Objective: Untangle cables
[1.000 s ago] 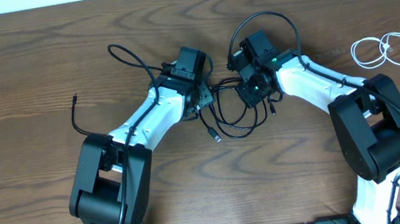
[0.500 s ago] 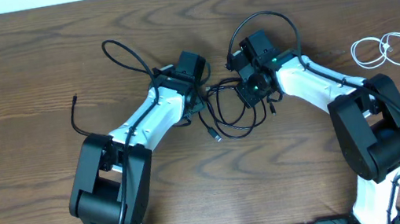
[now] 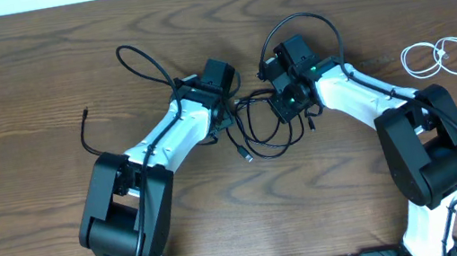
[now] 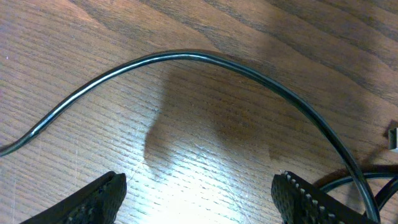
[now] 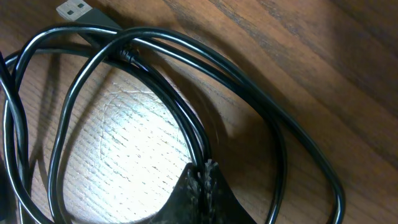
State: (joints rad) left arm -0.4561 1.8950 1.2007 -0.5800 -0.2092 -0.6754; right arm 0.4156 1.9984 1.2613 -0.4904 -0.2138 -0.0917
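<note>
The left gripper [image 4: 199,196] hangs low over the wooden table, fingers spread wide. One black cable [image 4: 186,56] arcs just ahead of them, ungrasped, running side to side and dropping past the right finger. The spread is probably readying a grab. The right gripper [image 5: 202,185] looks pinched onto strands of the black tangle [image 5: 186,132], likely anchoring it. Loops fan forward, and a USB plug [image 5: 74,9] points away to its upper left. The white cable [image 3: 438,56] lies coiled well beyond its outer side.
</note>
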